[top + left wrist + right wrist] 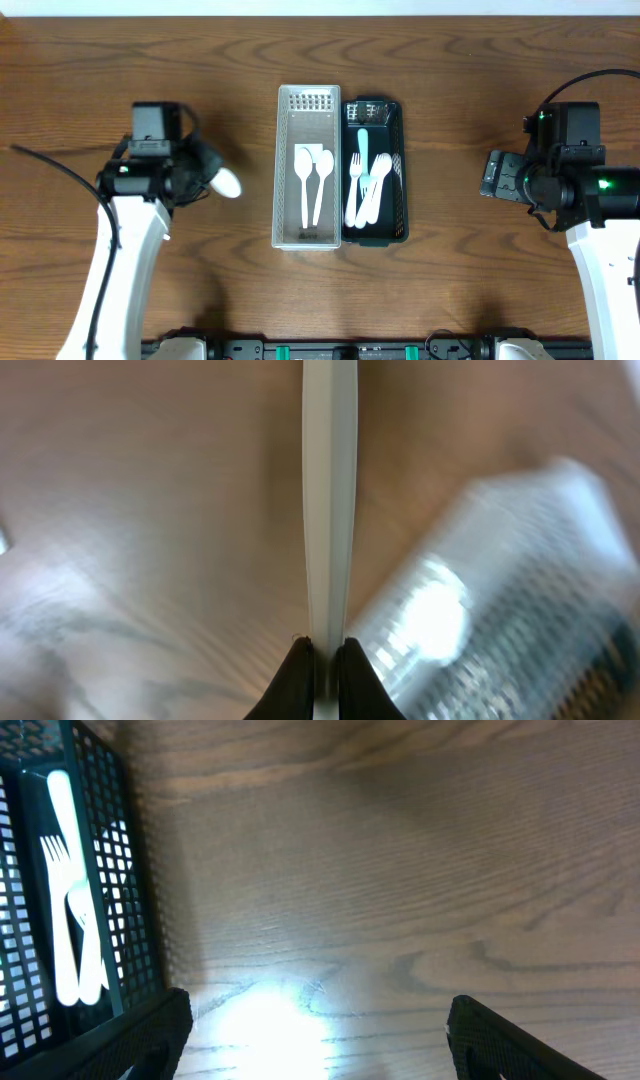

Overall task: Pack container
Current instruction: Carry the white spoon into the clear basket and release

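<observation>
Surface: brown wood grain, with both baskets side by side at centre, touching.
White basket: on the left of the pair, long axis running away from the robot. Two white spoons lie inside, bowls at the far end.
Black basket: on the right of the pair. It holds white forks and one teal utensil.
Left arm: white link rises from the near edge, wrist bent so the claw points right, toward the white basket.
Left claw: clamped on a white spoon, near the white basket but apart from it. The spoon bowl sticks out past the tips. In the wrist view the fingertips pinch the handle edge-on; the background there is blurred.
Right arm: link comes up from the near right corner, with the claw aimed left, well apart from the black basket.
Right claw: fingers wide apart, holding nothing, bare wood below. The black basket's corner shows at the left of the wrist view.
</observation>
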You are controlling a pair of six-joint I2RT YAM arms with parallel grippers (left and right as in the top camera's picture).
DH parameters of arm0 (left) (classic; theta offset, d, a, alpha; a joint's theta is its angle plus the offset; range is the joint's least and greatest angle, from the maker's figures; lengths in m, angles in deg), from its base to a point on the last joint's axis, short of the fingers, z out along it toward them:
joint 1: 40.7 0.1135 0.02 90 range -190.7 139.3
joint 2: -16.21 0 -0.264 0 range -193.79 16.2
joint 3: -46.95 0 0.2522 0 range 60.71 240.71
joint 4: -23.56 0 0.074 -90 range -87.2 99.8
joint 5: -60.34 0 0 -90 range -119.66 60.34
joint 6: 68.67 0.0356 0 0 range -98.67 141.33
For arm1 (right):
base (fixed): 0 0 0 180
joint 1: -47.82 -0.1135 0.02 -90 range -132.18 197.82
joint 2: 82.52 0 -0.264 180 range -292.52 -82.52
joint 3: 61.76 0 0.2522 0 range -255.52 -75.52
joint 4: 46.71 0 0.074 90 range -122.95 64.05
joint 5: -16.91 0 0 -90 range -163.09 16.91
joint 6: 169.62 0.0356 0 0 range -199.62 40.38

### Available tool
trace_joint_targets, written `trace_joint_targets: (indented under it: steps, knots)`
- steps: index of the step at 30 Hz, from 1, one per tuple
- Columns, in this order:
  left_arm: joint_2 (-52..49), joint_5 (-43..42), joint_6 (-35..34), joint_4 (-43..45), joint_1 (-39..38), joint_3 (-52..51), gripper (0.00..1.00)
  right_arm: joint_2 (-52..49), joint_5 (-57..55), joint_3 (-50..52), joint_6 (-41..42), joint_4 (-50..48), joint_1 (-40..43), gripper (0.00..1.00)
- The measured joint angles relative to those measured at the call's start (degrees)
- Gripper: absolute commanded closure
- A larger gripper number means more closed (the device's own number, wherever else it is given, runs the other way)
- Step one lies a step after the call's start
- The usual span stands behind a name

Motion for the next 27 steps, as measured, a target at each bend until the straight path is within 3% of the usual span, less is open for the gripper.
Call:
trace_joint_targets:
  steps: [11, 22, 27]
  knots:
    - [-1.1, 3.5, 24.6, 1.9, -22.4, 5.4, 0.94, 0.0, 0.0, 0.0, 0.0, -0.2, 0.0, 0.15]
    - [-19.6, 4.3, 29.6, 4.1, -26.0, 5.4, 0.94, 0.0, 0.0, 0.0, 0.0, -0.2, 0.0, 0.15]
    - [-24.8, 4.1, 30.3, 4.7, -27.1, 5.4, 0.56, 0.0, 0.0, 0.0, 0.0, 0.0, 0.0, 0.15]
